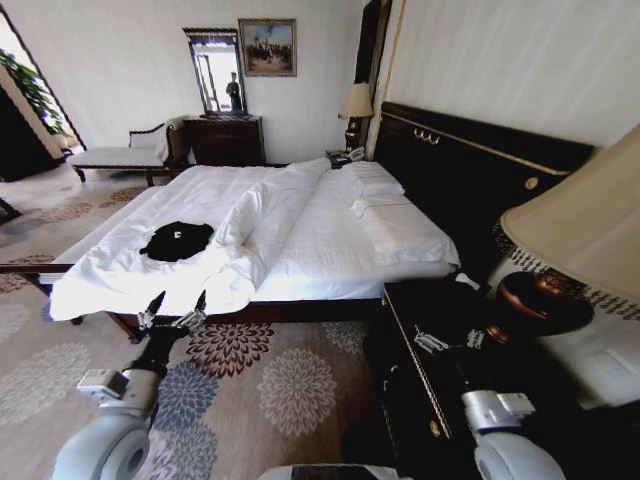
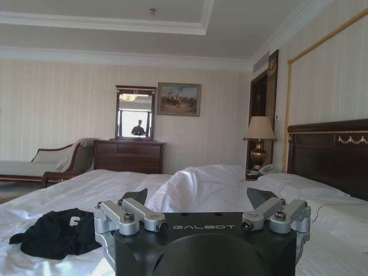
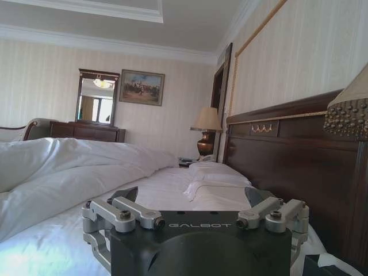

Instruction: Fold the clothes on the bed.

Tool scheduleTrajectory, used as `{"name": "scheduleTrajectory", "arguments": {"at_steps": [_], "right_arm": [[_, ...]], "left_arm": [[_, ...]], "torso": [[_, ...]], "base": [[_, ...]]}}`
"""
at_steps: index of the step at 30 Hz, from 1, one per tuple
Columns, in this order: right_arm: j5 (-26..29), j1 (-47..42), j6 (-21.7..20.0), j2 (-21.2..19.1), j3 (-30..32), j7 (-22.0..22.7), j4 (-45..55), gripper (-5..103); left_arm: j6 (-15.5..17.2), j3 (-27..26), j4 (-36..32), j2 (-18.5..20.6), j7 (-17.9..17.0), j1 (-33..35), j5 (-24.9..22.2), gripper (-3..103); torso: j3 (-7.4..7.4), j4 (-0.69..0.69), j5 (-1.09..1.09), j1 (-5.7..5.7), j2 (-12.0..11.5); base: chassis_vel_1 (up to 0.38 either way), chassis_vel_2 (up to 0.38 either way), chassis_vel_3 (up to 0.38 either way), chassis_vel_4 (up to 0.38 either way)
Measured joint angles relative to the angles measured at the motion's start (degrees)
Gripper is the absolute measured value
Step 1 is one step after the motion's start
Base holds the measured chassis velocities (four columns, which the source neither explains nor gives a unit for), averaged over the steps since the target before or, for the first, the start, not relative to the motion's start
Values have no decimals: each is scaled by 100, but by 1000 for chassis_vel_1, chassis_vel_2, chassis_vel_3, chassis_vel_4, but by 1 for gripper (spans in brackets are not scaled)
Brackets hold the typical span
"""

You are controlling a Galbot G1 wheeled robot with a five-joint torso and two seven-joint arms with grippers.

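Both tools, left (image 1: 174, 305) and right (image 3: 194, 198), are hanging open, empty; T-shirt (image 1: 177, 240) lying bunched on bed (image 1: 330, 250), so grabbing duvet (image 1: 262, 215) is probably the risk.

Pale grey rounded arm shells, left black two-fingered gripper (image 1: 174, 305) with silver bolted linkages, right black gripper (image 3: 194, 198) block, white GALBOT lettering
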Motion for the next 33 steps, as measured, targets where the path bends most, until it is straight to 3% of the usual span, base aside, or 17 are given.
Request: {"name": "scheduleTrajectory", "arguments": {"at_steps": [33], "right_arm": [[-151,54,-28,161,-168,-2,-136,100]], "left_arm": [[-12,38,46,-22,30,36,22,98]], "torso": [[0,0,0,0,0]], "base": [[-111,108,107,-114]]}}
